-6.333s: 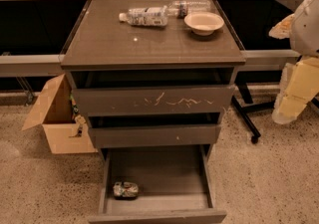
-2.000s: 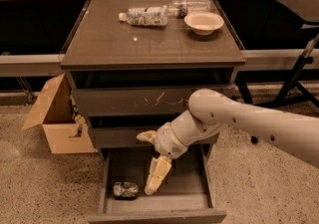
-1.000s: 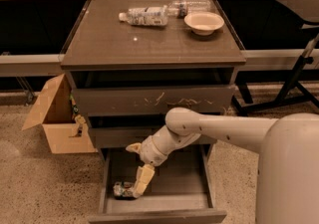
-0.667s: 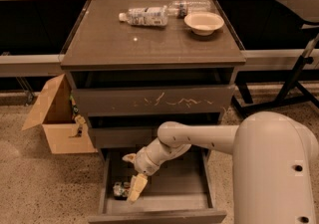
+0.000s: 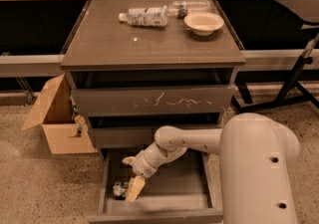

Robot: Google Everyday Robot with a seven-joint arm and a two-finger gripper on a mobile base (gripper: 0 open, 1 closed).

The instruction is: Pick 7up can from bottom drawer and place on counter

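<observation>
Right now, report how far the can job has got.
Done: the bottom drawer stands open. In hand: the claw is low inside it, right at the can, which lies on the drawer floor; a grip I cannot confirm. Left: lift the can out and set it on the counter, where bottles and a bowl lie at the back.
</observation>
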